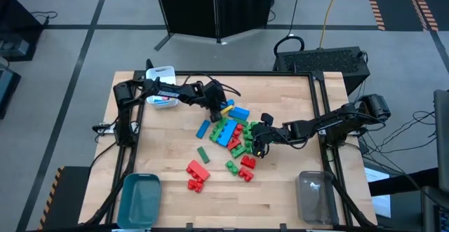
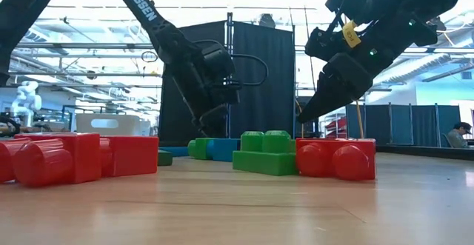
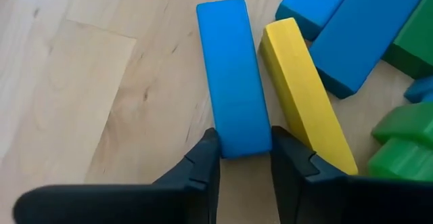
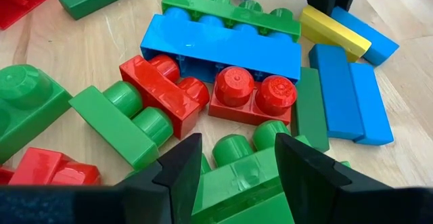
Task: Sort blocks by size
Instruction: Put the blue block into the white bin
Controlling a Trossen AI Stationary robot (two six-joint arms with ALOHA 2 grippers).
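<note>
The blocks lie in a loose pile (image 1: 235, 130) at the table's middle: blue, green, red and yellow ones. At the pile's far edge a flat blue bar (image 3: 230, 75) lies beside a yellow bar (image 3: 301, 88), and my left gripper (image 3: 243, 156) is shut on the blue bar's end. My right gripper (image 4: 237, 170) hovers open over the pile's right side. Its fingers stand on either side of a green brick (image 4: 237, 183) below and are clear of the blocks in the low view (image 2: 300, 118). My left gripper pinches the blue bar by its two long sides, at the end nearest the gripper (image 3: 235, 139), between its two fingers. The fingers (image 3: 203, 160) slant down from the table's left and point along the bar. The bar lies flat on the wood, next to the yellow bar.
A white bin (image 1: 163, 85) stands at the far left. A teal bin (image 1: 140, 197) stands at the near left corner and a clear bin (image 1: 314, 197) at the near right. Red bricks (image 1: 198, 176) and a green bar (image 1: 203, 153) lie apart, nearer the front.
</note>
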